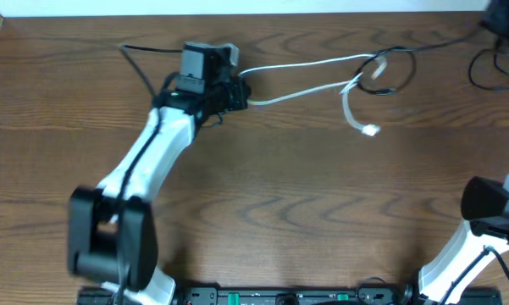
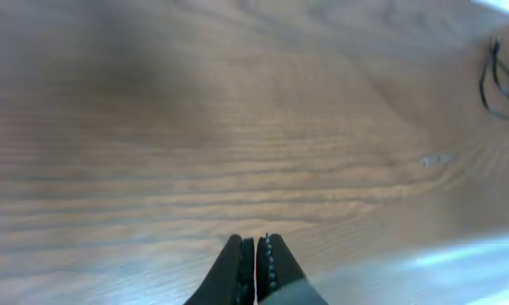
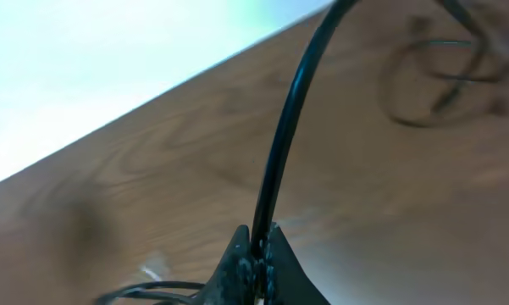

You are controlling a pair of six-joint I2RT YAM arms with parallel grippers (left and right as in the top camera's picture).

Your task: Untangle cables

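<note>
Wooden table (image 1: 279, 186) under two robot arms: near the far edge, the left gripper (image 1: 240, 96) pinches the white cable (image 1: 309, 65) between closed fingers. Its strands run right into a tangle with the black cable (image 3: 281, 144), which the right gripper (image 3: 256, 233) clamps tightly. A white plug (image 1: 371, 130) lies loose beside the tangle.

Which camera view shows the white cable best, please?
The overhead view: there the white cable runs almost whole, from the left gripper to its plug end near the black cable. The left wrist view shows only a white blur, a broad band from the shut fingers to the right edge. The right wrist view shows no clear part of it.
</note>
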